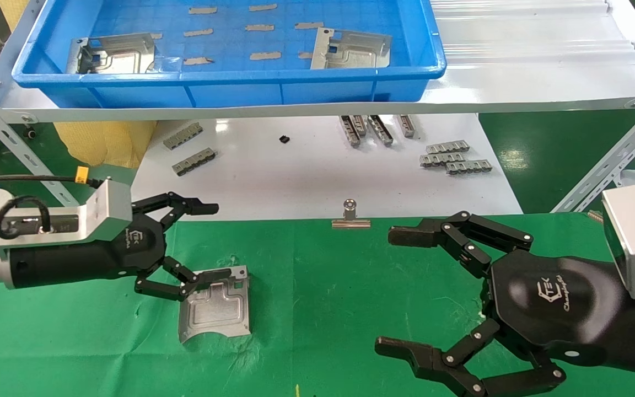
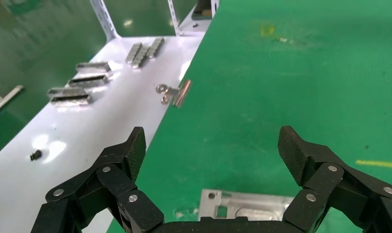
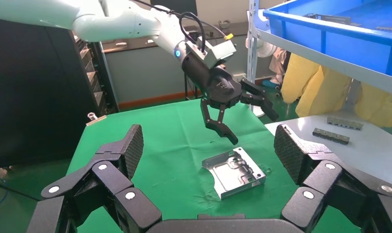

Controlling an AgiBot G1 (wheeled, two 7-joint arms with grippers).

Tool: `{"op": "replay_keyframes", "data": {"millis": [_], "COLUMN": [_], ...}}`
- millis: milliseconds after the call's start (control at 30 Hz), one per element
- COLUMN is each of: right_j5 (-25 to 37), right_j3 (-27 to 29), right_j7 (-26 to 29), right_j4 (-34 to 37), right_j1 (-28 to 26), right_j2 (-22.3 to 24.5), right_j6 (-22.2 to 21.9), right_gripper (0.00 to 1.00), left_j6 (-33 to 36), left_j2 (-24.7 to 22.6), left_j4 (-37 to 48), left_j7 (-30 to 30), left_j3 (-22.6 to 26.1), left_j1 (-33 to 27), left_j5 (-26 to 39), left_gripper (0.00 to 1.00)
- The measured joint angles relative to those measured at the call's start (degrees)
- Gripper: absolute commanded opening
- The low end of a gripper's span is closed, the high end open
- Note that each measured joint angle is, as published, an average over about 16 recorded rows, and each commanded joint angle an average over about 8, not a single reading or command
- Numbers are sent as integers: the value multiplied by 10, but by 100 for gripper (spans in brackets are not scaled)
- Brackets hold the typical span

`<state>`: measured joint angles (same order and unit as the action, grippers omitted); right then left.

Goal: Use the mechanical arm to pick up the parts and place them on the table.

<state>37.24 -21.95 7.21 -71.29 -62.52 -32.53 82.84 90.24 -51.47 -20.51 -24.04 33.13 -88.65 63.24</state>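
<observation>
One silvery part (image 1: 215,303) lies flat on the green table (image 1: 350,286). My left gripper (image 1: 207,242) is open and empty, just above the part's left edge, apart from it. The left wrist view shows its open gripper (image 2: 213,145) with the part (image 2: 242,208) beneath the palm. Two more parts (image 1: 116,54) (image 1: 353,49) lie in the blue tray (image 1: 229,77) on the shelf. My right gripper (image 1: 394,290) is open and empty, over the cloth to the right. The right wrist view shows its own gripper (image 3: 209,145), the part (image 3: 234,172) and the left gripper (image 3: 252,126).
A silver binder clip (image 1: 350,218) holds the cloth's far edge. Small grey notched bars (image 1: 452,157) (image 1: 188,149) lie on the white tabletop (image 1: 295,171) beyond. The shelf with the tray overhangs the back. A small yellow mark (image 1: 297,390) is at the cloth's near edge.
</observation>
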Motion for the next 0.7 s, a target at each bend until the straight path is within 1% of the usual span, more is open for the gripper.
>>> {"op": "replay_keyframes", "data": {"millis": [700], "right_j5": [0], "right_j3": [0], "right_j7": [0], "right_j4": [0], "right_j1": [0], "right_j2": [0], "right_j6": [0], "right_gripper": [100], "left_j6": [-21], "left_j2": [78], "left_j4": [-251], "left_j7": [164], "left_j3": [-81], "left_j1": [128], "left_j5": [-101], "left_gripper": [100]}}
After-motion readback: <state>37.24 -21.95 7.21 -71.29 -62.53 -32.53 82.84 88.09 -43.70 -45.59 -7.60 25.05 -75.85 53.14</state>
